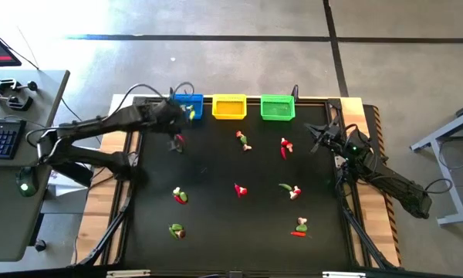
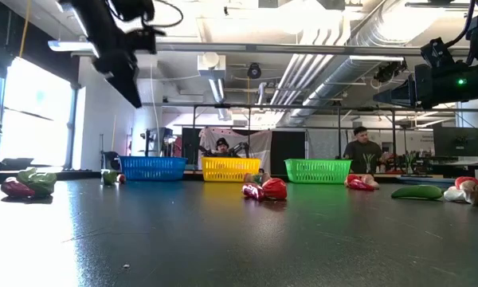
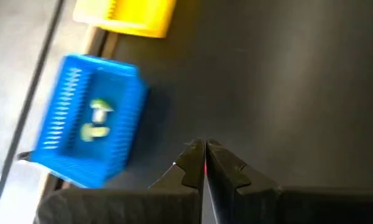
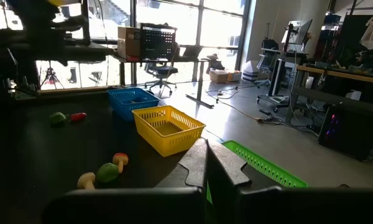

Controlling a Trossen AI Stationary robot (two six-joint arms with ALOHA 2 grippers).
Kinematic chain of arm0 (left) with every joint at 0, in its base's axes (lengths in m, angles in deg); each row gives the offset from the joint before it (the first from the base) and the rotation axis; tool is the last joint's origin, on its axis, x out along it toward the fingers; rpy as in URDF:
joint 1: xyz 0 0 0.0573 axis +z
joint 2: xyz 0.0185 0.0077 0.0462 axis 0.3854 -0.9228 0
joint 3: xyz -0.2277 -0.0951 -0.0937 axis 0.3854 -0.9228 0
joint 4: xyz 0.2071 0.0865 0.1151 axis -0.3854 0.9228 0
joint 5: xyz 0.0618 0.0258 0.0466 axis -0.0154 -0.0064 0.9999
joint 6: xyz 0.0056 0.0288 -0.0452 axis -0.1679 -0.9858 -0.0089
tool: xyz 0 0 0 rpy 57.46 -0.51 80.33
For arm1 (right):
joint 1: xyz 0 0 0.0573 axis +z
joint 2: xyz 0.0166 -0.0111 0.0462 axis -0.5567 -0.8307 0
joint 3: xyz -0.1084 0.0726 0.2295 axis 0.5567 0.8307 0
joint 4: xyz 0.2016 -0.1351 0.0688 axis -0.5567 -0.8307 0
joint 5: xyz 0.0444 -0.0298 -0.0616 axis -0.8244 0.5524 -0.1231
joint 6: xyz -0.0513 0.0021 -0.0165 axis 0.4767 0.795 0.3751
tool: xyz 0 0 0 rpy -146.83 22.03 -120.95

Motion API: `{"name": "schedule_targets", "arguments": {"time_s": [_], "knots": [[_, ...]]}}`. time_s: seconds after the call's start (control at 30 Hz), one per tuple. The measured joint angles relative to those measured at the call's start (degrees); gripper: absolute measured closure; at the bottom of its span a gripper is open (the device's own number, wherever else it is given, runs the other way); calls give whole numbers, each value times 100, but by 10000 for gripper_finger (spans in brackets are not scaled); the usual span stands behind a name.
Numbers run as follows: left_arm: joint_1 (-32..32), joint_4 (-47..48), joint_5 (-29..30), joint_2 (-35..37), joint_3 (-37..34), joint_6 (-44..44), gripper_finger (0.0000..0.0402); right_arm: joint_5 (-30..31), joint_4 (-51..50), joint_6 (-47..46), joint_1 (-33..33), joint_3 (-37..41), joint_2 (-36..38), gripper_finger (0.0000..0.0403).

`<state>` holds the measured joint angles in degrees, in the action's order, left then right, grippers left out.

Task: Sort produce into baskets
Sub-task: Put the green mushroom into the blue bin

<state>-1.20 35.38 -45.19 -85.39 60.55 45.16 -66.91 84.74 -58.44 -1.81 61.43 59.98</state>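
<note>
Two left gripper [image 3: 204, 163] fingers pressed together, holding nothing, with something red [image 3: 205, 168] on the table beyond them.

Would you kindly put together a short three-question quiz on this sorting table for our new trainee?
1. True or false: the blue basket already holds some pieces of produce.
2. Multiple choice: which basket stands between the other two along the far edge of the table? A) blue B) yellow C) green
3. Short answer: which arm's tool is near the blue basket, and what colour shows between its closed fingers?

Key:
1. True; the left wrist view shows a whitish and a green piece inside.
2. B, the yellow basket, with the green basket on its other side.
3. The left tool; something red shows between them. The right tool waits by the table's right edge.
</note>
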Motion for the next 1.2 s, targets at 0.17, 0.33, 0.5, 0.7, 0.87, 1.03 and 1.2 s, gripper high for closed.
{"name": "schedule_targets", "arguments": {"time_s": [0.17,0.33,0.5,0.7,0.87,1.03,1.2], "knots": [[-1131,421,-11,182,0,526,401,0,0,2,0,1,0,402],[-2325,595,-370,147,0,865,401,0,0,1,0,0,0,402],[-3461,595,-385,42,0,1464,401,0,0,2,0,0,0,402],[-4576,598,-153,-181,0,2317,400,-1,0,1,0,0,0,402],[-5159,866,92,-657,0,2938,379,0,0,1,0,0,0,402],[-5367,1099,309,-1272,-2,3304,338,-2,0,2,0,0,0,402],[-5316,1102,500,-1747,-6,3330,297,0,0,1,0,0,0,402]]}}
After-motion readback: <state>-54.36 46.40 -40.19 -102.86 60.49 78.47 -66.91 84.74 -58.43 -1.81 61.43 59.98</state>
